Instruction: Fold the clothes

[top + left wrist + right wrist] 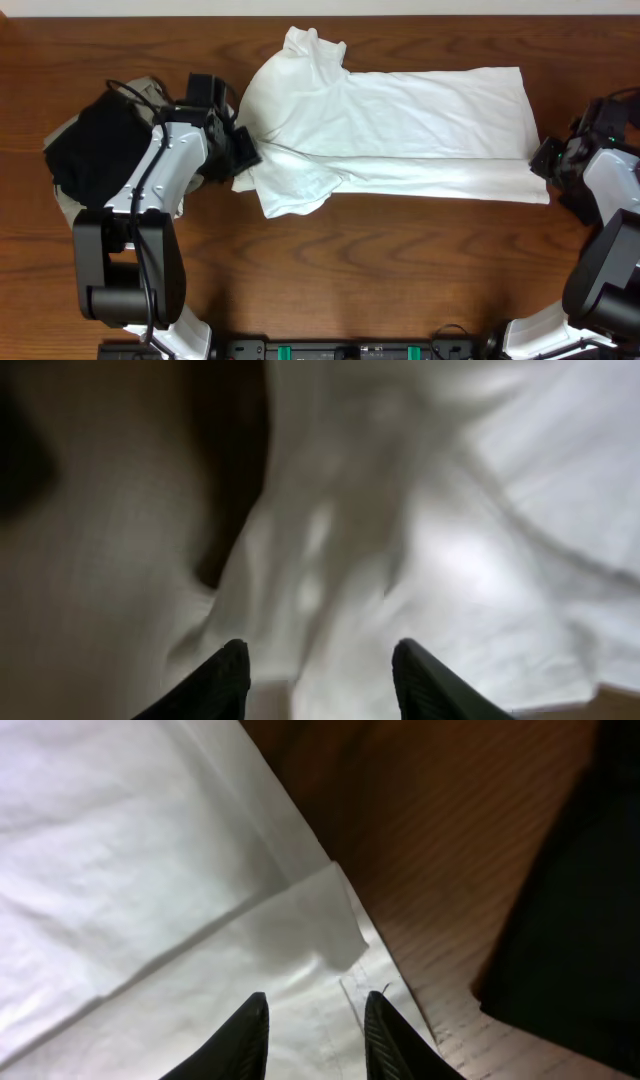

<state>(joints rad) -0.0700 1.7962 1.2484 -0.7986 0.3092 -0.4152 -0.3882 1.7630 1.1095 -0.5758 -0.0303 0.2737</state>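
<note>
The white T-shirt (pixel 400 130) lay flat on the desk (pixel 350 260), its long axis running side to side: collar and sleeves toward the left arm, hem toward the right. The left hand (pixel 245 150) sat at the sleeve end, fingers spread with cloth just ahead; the right hand (pixel 545 160) hovered at the hem edge, fingers likewise apart, pinching nothing. Each end had its own nearer hand. A black garment (pixel 95 140) lay heaped beside the left arm

Brown wooden table (pixel 330 270), white T-shirt (pixel 400 130) laid flat, black garment (pixel 90 150) at left
</note>
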